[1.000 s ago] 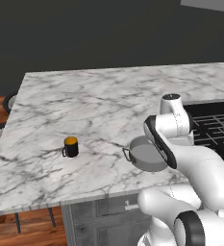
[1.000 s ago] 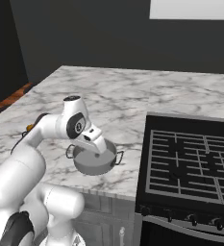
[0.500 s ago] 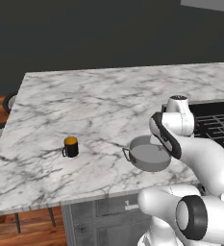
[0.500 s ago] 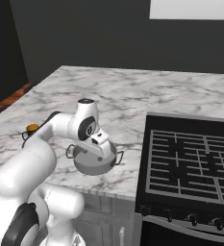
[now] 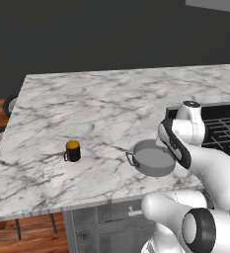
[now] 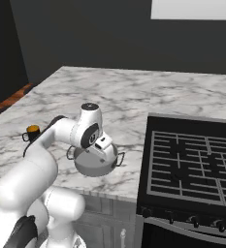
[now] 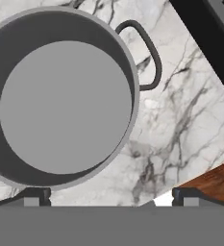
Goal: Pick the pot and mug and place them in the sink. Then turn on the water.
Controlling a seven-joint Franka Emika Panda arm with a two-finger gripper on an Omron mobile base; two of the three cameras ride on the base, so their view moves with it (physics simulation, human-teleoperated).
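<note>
Marble counter [image 5: 101, 108] fills most of what you see, white with grey veining, under a dark wall. Your pot [image 5: 153, 158] sits near the counter's front edge, close to the black stove grates [image 6: 192, 160]. From the left base camera the arm covers the pot's right side, so you get just one loop handle on the left. From the right base camera the hand sits over the pot [image 6: 92, 163], hiding much of its inside.

Looking down through the hand camera, the pot [image 7: 60, 101] is empty, its left rim cut off by the picture edge, and one loop handle [image 7: 149, 55] shows clearly. Your gripper [image 7: 111, 194] is above it with fingers spread wide apart, nothing between them; only the two tips show.

Your mug [image 5: 73, 151] stands upright, well apart to the pot's left. From the right side it [image 6: 32, 131] is small and partly behind the arm.
</note>
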